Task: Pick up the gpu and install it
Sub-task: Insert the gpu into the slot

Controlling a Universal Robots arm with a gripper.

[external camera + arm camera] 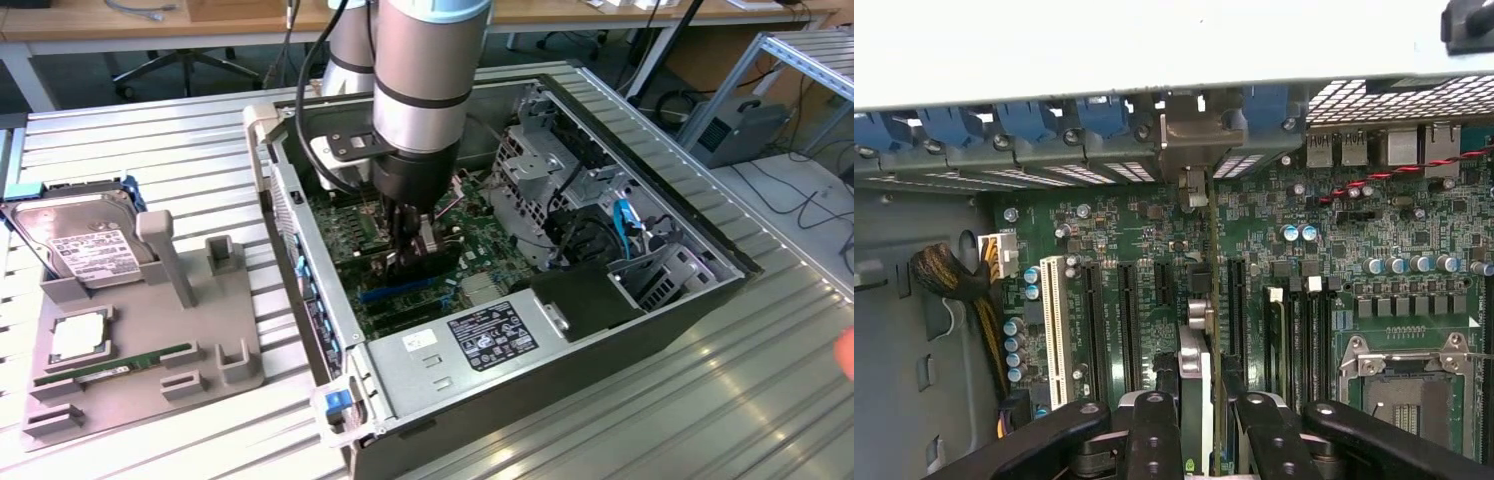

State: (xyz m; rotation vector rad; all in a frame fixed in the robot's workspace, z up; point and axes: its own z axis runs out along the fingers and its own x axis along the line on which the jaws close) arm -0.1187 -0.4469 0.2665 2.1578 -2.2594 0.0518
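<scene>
Exterior view first: my arm reaches straight down into the open computer case (667,300) at the centre of the frame, and my gripper (408,252) sits low over the motherboard (474,225). Between its fingers I hold the gpu (430,262), a thin dark card standing on edge just above the blue slots. At the left of the frame, well apart from the case, the grey parts tray (154,330) carries the hard drive (80,245) and the green RAM stick (114,367); I touch neither.

Wrist view next: my fingers (1154,435) come up from the bottom edge, clamped on the card from both flat faces. The gpu (1212,300) runs as a narrow edge-on strip up the middle of the frame, and its metal bracket (1199,135) meets the rear wall of the case near the blue slot clips (1024,120). Whether the card edge is already seated in its slot I cannot tell.

I judge the card light and stiff, but fragile: the board edge and bracket end are the safe places to hold, never the components. It tolerates no twisting while it stands over the slot.
</scene>
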